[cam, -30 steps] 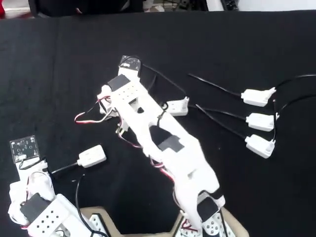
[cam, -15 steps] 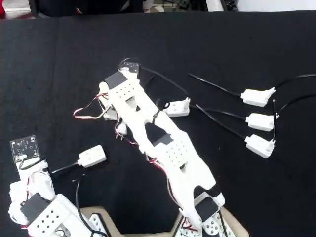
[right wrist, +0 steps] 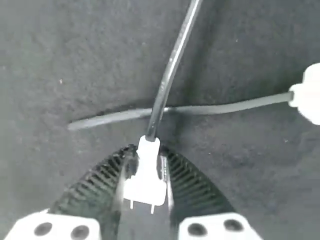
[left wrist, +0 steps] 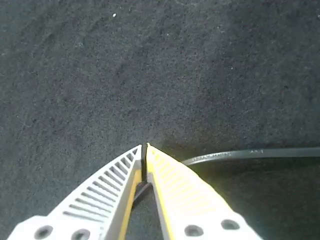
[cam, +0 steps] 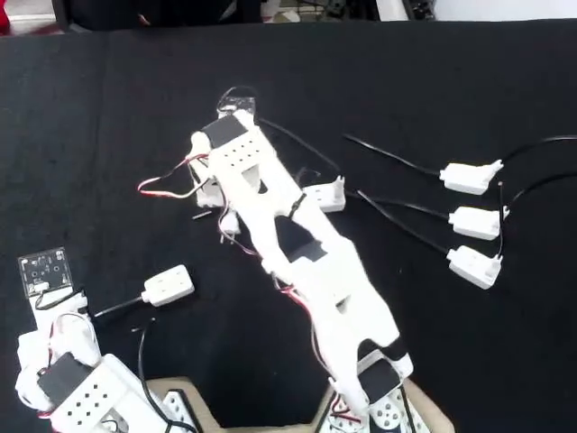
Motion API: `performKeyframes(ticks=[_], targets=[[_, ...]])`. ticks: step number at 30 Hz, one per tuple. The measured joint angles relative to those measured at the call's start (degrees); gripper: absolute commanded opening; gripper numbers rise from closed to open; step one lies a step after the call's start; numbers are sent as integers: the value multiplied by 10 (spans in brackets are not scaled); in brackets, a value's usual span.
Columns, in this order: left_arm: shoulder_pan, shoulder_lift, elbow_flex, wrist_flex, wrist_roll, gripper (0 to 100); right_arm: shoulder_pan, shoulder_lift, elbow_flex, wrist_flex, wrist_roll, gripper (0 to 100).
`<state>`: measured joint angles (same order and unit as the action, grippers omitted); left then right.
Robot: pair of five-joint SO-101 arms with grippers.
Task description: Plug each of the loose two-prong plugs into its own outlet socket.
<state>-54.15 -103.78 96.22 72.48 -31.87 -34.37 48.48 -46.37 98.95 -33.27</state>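
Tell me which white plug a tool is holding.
The plug clamped in the right tool, prongs pointing back toward its wrist; the white piece near the left arm lies ungripped.

Place: a robotics lab bench or maker's worktable, not a lived-in room.
Table: the table [cam: 108, 117] is draped edge to edge in plain black cloth.
Machines: a white plastic arm [cam: 306, 271] and a second arm [cam: 77, 392] stand side by side on a tan base board [cam: 191, 403].
Electronics: an uncased circuit board [cam: 43, 271] rides on the second arm, and red-and-white servo wires [cam: 162, 185] hang in open loops.
Props: white outlet sockets [cam: 473, 221] sit on black cords whose far ends lie loose on the cloth, and a white plug [right wrist: 145, 182] is on a black cord too.
Background: cables and gear [cam: 306, 7] crowd the far edge.
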Motion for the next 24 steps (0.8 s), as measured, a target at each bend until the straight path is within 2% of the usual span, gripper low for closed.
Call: performKeyframes(ticks=[5,9,15,17,20,22,24], targets=[[0,0,0,0,0,40,11,-99,139,0,154,35],[0,0,0,0,0,40,51,-171,253,-1,279,35],[0,0,0,0,0,40,77,-203,400,-69,379,44],[0,0,0,0,0,40,76,-203,426,-95,413,94],[0,0,0,0,0,40,76,-203,433,-101,457,224],[0,0,0,0,0,40,76,-203,433,-84,475,302],[0,0,0,0,0,40,76,-203,434,-55,491,337]])
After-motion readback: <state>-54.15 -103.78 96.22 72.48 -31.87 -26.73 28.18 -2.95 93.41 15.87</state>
